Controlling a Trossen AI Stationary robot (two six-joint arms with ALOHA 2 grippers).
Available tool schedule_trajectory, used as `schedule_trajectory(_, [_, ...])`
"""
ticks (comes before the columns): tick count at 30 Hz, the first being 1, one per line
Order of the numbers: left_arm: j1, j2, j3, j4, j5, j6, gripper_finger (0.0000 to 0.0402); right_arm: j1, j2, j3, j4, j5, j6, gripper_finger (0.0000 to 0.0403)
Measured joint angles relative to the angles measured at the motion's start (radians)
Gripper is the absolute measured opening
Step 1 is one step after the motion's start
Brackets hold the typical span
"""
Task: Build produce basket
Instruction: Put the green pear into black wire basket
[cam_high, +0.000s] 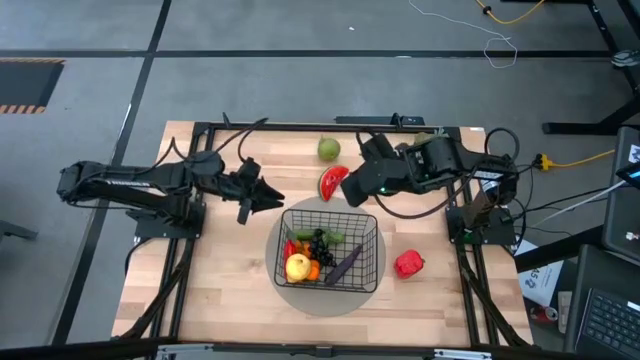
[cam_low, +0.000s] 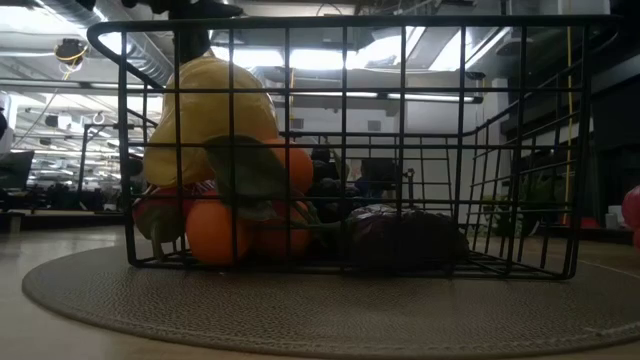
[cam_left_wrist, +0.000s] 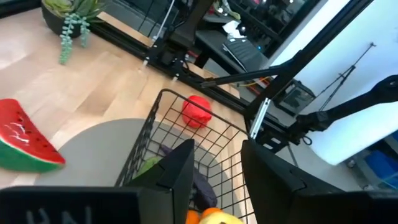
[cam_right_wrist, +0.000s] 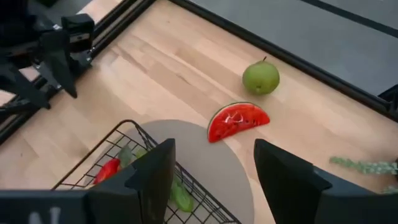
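The black wire basket (cam_high: 330, 250) stands on a round grey disc (cam_high: 328, 301) at mid table. In it lie a yellow lemon (cam_high: 298, 266), oranges (cam_low: 215, 232), dark grapes (cam_high: 318, 243), a red chili (cam_high: 290, 248) and a purple eggplant (cam_high: 345, 265). A watermelon slice (cam_high: 332, 182) lies at the disc's far edge, a green pear (cam_high: 329, 149) beyond it, and a red pepper (cam_high: 408, 264) to the basket's right. My left gripper (cam_high: 270, 197) hovers open off the basket's far left corner. My right gripper (cam_high: 352, 190) hangs open above the watermelon's right side, slanting down.
A green leafy sprig (cam_right_wrist: 367, 167) lies near the table's far right corner. Black frame rails (cam_high: 300, 127) run along the table's edges. Bare wood shows left of the basket and along the near edge.
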Motion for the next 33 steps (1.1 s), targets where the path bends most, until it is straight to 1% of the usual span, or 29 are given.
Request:
schedule_trajectory(2, [0.006,0.0,0.0,-0.008,0.0,0.009,0.0128,0.0,0.0,0.001,0.0,-0.013,0.0,0.022])
schedule_trajectory(3, [0.009,0.0,0.0,-0.013,0.0,0.016,0.0128,0.0,0.0,0.001,0.0,-0.037,0.0,0.022])
schedule_trajectory(9, [0.028,0.0,0.0,-0.051,0.0,0.048,0.0128,0.002,0.002,-0.002,0.002,-0.254,0.019,0.022])
schedule_trajectory(10, [0.033,0.0,0.0,-0.056,0.0,0.048,0.0128,0.004,0.002,-0.005,0.001,-0.281,0.032,0.022])
schedule_trajectory(12, [0.044,0.0,0.0,-0.063,0.0,0.049,0.0128,0.008,0.002,-0.006,0.001,-0.301,0.045,0.022])
schedule_trajectory(15, [0.058,0.0,0.0,-0.067,0.0,0.049,0.0128,0.01,0.002,-0.006,0.001,-0.291,0.025,0.022])
schedule_trajectory(18, [0.069,0.0,0.0,-0.064,0.0,0.049,0.0128,-0.007,0.002,-0.006,0.001,-0.197,-0.02,0.022])
schedule_trajectory(20, [0.074,0.0,0.0,-0.064,0.001,0.05,0.0128,-0.034,0.002,-0.006,0.001,-0.121,-0.058,0.022])
schedule_trajectory(22, [0.077,0.0,0.0,-0.064,0.001,0.049,0.0128,-0.07,0.002,-0.006,0.001,-0.073,-0.082,0.022])
schedule_trajectory(27, [0.078,0.0,0.0,-0.068,0.001,0.049,0.0128,-0.189,0.002,-0.006,0.001,-0.083,-0.168,0.022])
schedule_trajectory(31, [0.078,0.0,0.0,-0.07,0.001,0.05,0.0128,-0.306,0.014,-0.01,0.003,-0.132,-0.268,0.022])
schedule_trajectory(33, [0.078,0.0,0.0,-0.071,0.0,0.051,0.0128,-0.368,0.019,-0.038,0.001,-0.156,-0.317,0.022])
